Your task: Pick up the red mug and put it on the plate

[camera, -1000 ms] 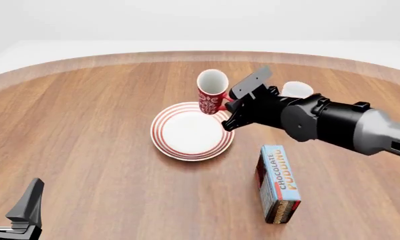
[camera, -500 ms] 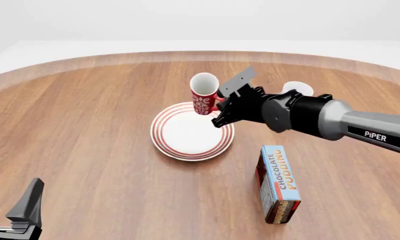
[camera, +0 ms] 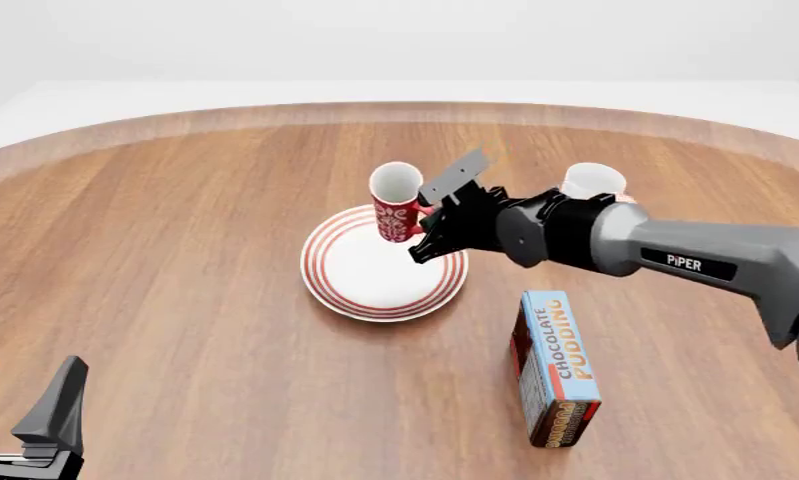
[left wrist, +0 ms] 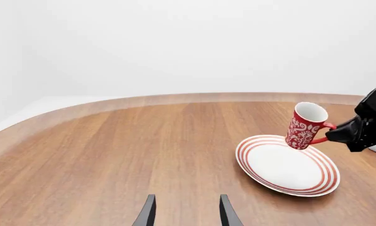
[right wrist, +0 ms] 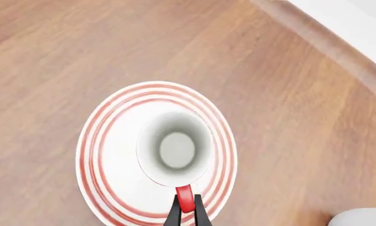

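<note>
The red mug [camera: 396, 204] with its white pattern hangs tilted just above the far rim of the plate [camera: 372, 285], a round white plate with red rings. My right gripper [camera: 426, 222] is shut on the mug's small red handle. In the right wrist view the mug's white inside [right wrist: 175, 150] shows over the plate [right wrist: 106, 155], with the handle [right wrist: 184, 200] between the fingers. In the left wrist view the mug [left wrist: 306, 126] is above the plate's [left wrist: 282, 167] far edge. My left gripper [camera: 26, 425] is open and empty at the near left.
A plain white mug [camera: 593, 182] stands behind my right arm. A chocolate pudding box [camera: 554, 368] lies to the right of the plate, nearer me. The wooden table's far edge [camera: 399, 110] runs straight behind.
My right gripper has carried the red mug leftward and lower, from over the plate's far right rim to just over its far part. The left gripper has not moved.
</note>
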